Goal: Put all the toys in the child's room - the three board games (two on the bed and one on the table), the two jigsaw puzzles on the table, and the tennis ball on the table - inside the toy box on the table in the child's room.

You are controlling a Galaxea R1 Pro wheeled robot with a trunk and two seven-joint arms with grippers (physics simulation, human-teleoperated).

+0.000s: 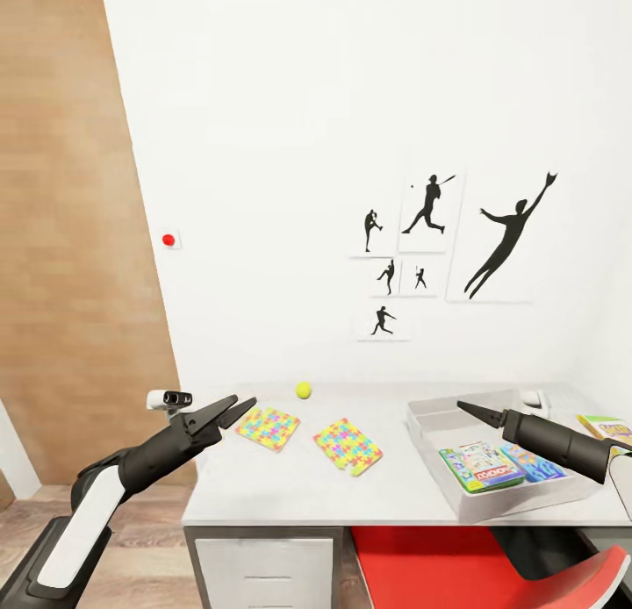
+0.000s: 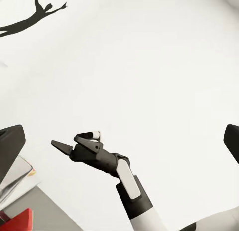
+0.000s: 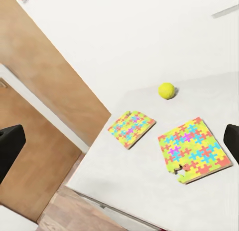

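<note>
Two jigsaw puzzles (image 1: 268,427) (image 1: 348,446) lie flat on the pale table (image 1: 290,486), with the tennis ball (image 1: 304,390) behind them near the wall. At the right stands the grey toy box (image 1: 421,433), with the Monopoly board game (image 1: 481,467) and a blue one (image 1: 534,462) inside. A yellow-green-red game (image 1: 607,428) lies on the table beyond the box. My left gripper (image 1: 230,411) hangs open and empty over the table's left end. The right gripper (image 1: 470,410) hovers open and empty above the box. The right wrist view takes in both puzzles (image 3: 131,128) (image 3: 193,149) and the ball (image 3: 167,90). The bed is out of view.
A red chair (image 1: 456,565) is tucked under the table, beside a white cabinet front (image 1: 263,569). A wood-panelled wall (image 1: 70,240) rises at the left. A small white object (image 1: 533,401) sits behind the box. Silhouette pictures (image 1: 430,210) hang on the white wall.
</note>
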